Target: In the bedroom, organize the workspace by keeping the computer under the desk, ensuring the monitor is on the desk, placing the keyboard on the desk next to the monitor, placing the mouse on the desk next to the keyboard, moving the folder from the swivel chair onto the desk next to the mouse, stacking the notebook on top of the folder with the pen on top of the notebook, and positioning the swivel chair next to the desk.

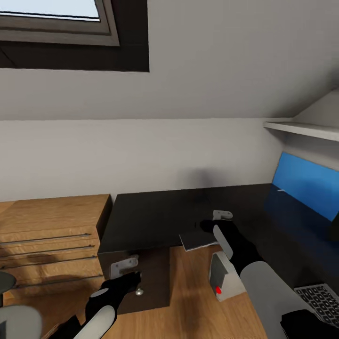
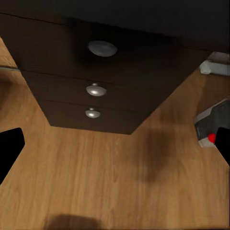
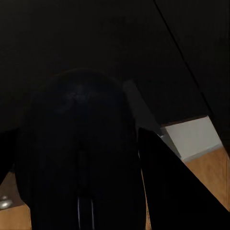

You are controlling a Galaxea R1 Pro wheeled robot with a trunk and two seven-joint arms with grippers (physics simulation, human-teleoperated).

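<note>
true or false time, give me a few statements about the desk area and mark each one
1. The small silver-grey tower computer with a red light stands on the light wood floor. True.
2. The left gripper is shut on a drawer knob. False: its fingers are spread wide with nothing between them.
3. The thin grey notebook lies at the front edge of the glossy black desk. True.
4. The dark drawer cabinet under the desk has two round metal knobs. False: three knobs show.
5. The panel at the desk's back is red. False: it is bright blue.
</note>
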